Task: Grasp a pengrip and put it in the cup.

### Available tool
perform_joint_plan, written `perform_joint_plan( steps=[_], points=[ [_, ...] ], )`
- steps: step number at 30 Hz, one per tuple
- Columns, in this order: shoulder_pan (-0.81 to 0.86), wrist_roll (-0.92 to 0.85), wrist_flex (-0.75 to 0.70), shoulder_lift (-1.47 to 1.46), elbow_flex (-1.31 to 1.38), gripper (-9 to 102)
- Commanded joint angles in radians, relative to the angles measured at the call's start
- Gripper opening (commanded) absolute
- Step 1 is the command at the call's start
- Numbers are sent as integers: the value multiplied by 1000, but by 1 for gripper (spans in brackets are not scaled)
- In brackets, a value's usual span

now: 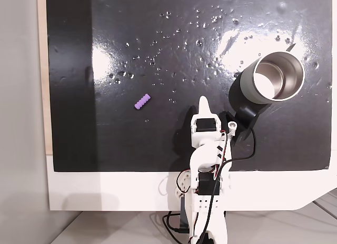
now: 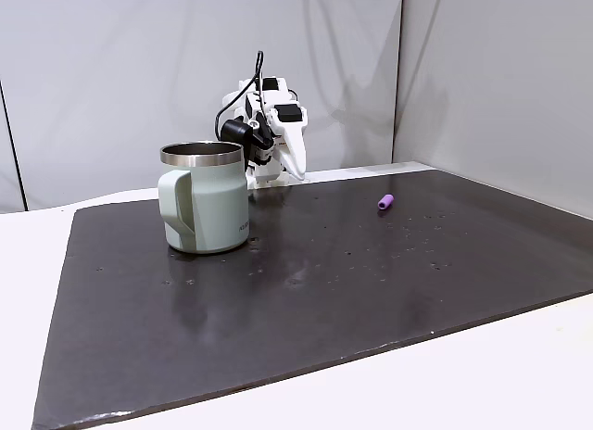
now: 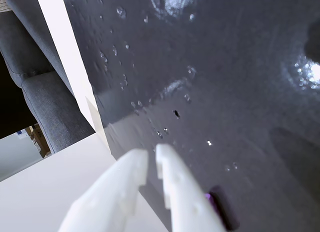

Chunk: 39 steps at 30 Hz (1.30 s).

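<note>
My gripper (image 3: 151,159) hangs over the black mat (image 1: 158,144), its fingers almost together and holding nothing. The pengrip (image 1: 142,101) lies on the mat, well apart from the cup (image 1: 274,77).

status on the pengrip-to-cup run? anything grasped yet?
Done: nothing yet. The pengrip lies loose on the black mat, and the cup stands upright with nothing visible inside it in a fixed view. In hand: nothing; the gripper hangs above the mat, fingers nearly together with nothing between them, apart from the pengrip. Left: reach, grasp, carry, drop in the cup.
</note>
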<state>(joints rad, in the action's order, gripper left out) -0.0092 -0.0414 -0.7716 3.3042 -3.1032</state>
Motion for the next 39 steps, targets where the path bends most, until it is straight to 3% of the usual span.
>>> perform_joint_plan(
  steps=[1,17,26,39],
  points=[
    [-12,-40,-3,14,3,0],
    [-12,-41,-3,14,8,0],
    [-75,-40,-64,9,158,0],
    [-196,-31,-104,-397,500,0]
  ],
)
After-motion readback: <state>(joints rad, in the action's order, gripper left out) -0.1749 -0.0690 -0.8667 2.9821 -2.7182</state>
